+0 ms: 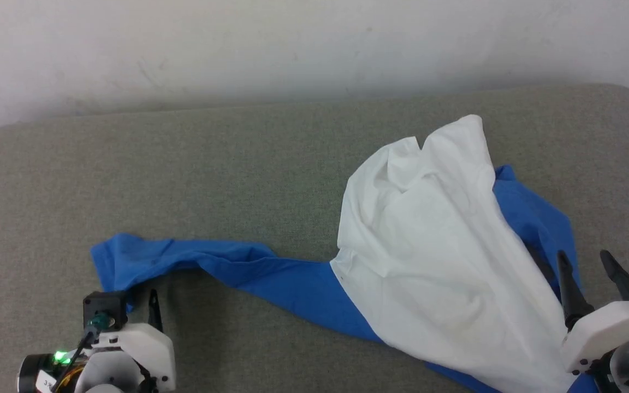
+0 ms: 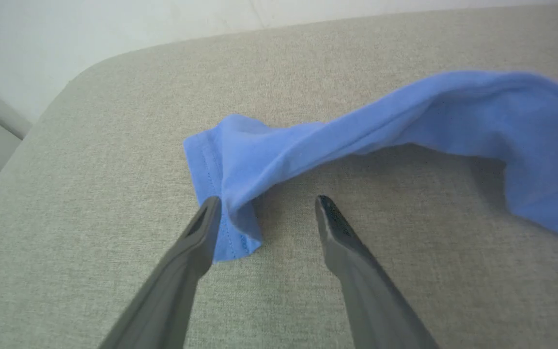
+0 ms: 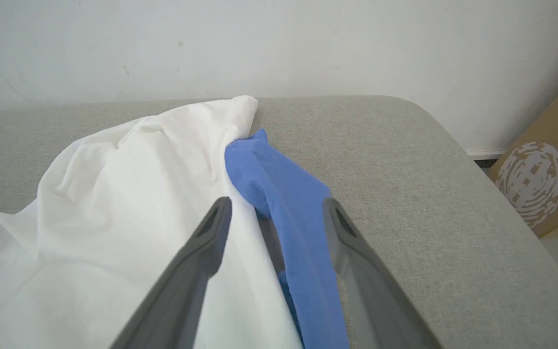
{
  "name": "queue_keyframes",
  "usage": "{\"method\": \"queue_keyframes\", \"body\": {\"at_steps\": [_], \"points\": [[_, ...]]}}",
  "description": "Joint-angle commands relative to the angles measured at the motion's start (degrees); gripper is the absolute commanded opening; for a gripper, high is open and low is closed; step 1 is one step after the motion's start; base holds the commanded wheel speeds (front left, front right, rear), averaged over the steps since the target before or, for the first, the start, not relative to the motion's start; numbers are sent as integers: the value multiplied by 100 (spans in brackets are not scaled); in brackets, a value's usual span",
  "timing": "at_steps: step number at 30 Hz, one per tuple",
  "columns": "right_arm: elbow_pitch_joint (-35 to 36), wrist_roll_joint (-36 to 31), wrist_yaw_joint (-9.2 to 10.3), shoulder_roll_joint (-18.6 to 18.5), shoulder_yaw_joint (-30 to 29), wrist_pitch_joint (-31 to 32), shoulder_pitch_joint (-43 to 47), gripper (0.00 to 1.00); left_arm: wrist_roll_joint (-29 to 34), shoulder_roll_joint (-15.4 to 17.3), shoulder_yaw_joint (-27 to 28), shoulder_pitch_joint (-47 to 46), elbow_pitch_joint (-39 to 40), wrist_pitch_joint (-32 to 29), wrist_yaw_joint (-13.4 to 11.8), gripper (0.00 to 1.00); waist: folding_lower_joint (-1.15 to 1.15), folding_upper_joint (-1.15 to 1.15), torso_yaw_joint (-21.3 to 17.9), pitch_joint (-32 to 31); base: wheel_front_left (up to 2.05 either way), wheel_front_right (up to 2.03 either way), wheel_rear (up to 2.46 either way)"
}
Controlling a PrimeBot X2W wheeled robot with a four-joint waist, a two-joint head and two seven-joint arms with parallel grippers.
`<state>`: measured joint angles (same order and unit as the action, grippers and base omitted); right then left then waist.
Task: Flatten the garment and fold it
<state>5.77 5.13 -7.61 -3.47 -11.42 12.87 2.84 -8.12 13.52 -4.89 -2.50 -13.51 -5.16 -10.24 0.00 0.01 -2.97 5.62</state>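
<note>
So the shirt was sprawled across the grey cushion, nowhere near flat. In the head view its long axis ran pretty much side to side. A twisted blue strip started at the lower left of the frame and led to a big bunched white panel at centre right, with more blue peeking out on the panel's right edge.

The left gripper sat at the lower left, right at the blue tip. In its wrist view the left gripper had its jaws spread wide with nothing pinched. The hemmed end lay against the left-hand finger and mostly up-frame of the tips.

The right gripper at the lower right was wide open too. In its own view the right gripper straddled a blue fold, with white under the left-hand finger, but wasn't clamping anything.

So each arm was closest to its own end, which I'd guess is what a spread-out pull needs.

Hard to tell: the collar, which bit is a sleeve, and whatever's under the white heap. The shirt's lower right ran off the bottom of the head frame.
</note>
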Motion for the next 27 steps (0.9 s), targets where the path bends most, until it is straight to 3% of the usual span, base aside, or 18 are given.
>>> {"method": "queue_keyframes", "body": {"at_steps": [1, 7, 8, 9, 13, 19, 27], "points": [[-61, 17, 12, 23, 0, -67, -113, 100, 95, 71, 13, -106, -22, -115, -47, 100, 0, -1, -6, 155, 0, 0, 0], [-246, 13, 12, 45, -7, -167, -244, 100, 78, 168, 12, -277, -94, -337, -43, 100, 0, -1, 4, 366, 0, 0, 0], [-275, 7, 12, 47, -12, -178, -260, 100, 24, 165, 1, -290, -102, -359, 20, 38, 0, -1, 11, 380, 0, 0, 0], [-303, 1, 12, 49, -22, -193, -272, 100, -37, 158, -1, -302, -86, -339, 80, 0, 0, -1, 22, 391, 0, 0, 0], [-445, -26, 12, 53, -75, -233, -287, 100, -56, 211, -26, -291, 89, -113, 156, 0, 0, -1, 92, 339, 0, 0, 0], [-601, -63, 12, 57, -165, -268, -232, 100, -5, 350, 150, -64, 1030, 299, -16, 0, 0, -1, 203, 42, 0, 0, 0], [-649, -3, 12, 58, -50, -310, -230, 100, 220, 846, 416, -49, 2514, -200, -146, 0, 0, -1, 45, -228, 0, 0, 0]]}}
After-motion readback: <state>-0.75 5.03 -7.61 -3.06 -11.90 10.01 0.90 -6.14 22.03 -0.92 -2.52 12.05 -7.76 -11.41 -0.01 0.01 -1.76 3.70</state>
